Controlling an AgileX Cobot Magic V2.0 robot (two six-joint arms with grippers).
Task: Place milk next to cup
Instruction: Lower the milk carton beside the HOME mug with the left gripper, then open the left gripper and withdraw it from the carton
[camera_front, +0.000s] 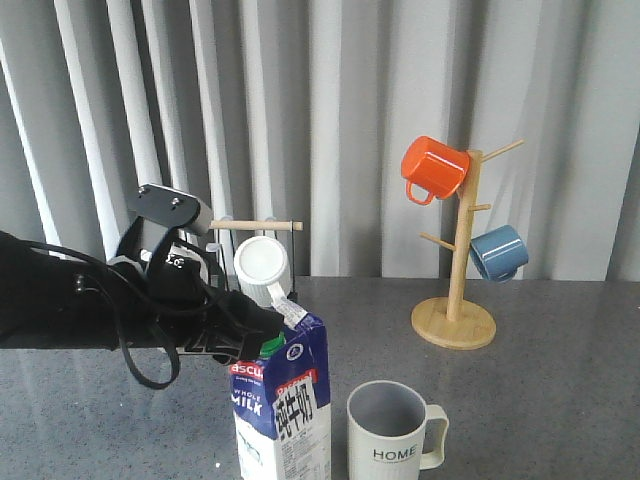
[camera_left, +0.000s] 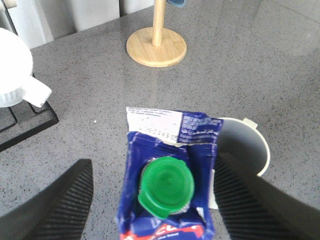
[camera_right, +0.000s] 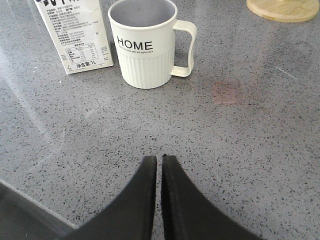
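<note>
Standing upright on table, milk carton (camera_front: 282, 405) sits just beside HOME mug (camera_front: 392, 424), on its left. Left gripper (camera_left: 150, 200) directly above, fingers spread wide either side of green cap (camera_left: 166, 186), released. Right gripper (camera_right: 157, 165) clenched empty, farther off.

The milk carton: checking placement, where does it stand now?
In the front view the milk carton stands on the table at front centre, just left of the HOME cup, under the open left claw.

One dark-blue and white gable-top milk carton (camera_front: 282, 405). Four mugs: one cream "HOME" mug (camera_front: 393, 433), one orange (camera_front: 434, 168), one blue (camera_front: 498, 252), one white ribbed (camera_front: 262, 266). One wooden mug tree (camera_front: 456, 318). Two black grippers: left (camera_left: 150, 200), right (camera_right: 159, 190).
</note>
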